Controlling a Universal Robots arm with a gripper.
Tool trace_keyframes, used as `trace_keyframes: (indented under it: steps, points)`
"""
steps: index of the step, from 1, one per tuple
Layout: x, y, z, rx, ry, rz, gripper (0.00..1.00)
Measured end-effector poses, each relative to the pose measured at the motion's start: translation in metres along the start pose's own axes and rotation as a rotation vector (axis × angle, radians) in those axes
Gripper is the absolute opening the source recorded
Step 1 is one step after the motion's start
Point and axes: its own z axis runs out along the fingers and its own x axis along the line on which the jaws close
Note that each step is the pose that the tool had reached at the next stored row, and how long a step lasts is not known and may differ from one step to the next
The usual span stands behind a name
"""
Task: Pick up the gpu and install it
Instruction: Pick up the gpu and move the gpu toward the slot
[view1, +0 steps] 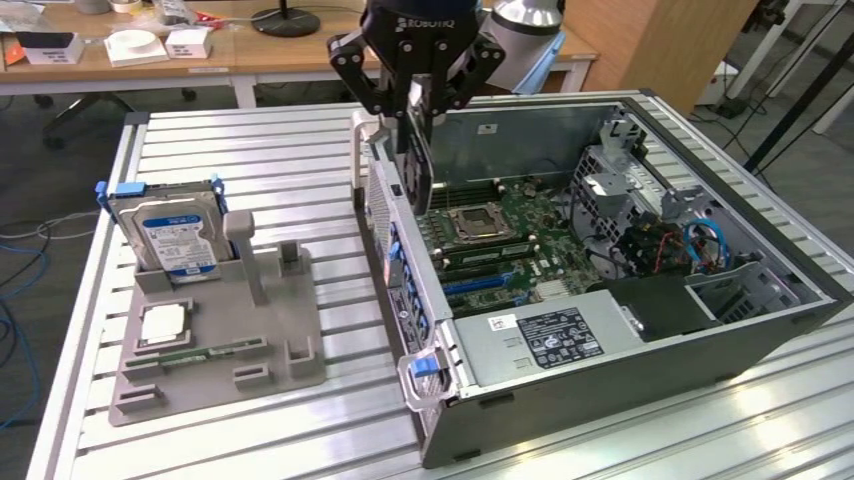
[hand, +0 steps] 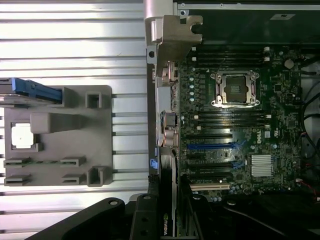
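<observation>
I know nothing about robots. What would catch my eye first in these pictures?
First, the black tool at the top of the exterior view, clamped on the gpu, a thin dark card hanging upright over the open computer case, at its edge on the exterior view's left. Inside the case lies the green motherboard with its square socket. On the exterior view's left, a blue-labelled hard drive stands in a grey holder.

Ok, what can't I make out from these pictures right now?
- Exterior view: the gpu in the gripper hides the motherboard directly behind it; its connector edge is not discernible.
- Wrist view: the card is edge-on, its faces hidden; the gripper's dark body covers its held end.
- Exterior view: label text on the hard drive is too small.
</observation>
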Motion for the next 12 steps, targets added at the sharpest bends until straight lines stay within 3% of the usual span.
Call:
trace_keyframes:
  steps: [12]
  points:
    - [-0.0031,0.0002,0.0001,0.0,0.0,0.0,0.26]
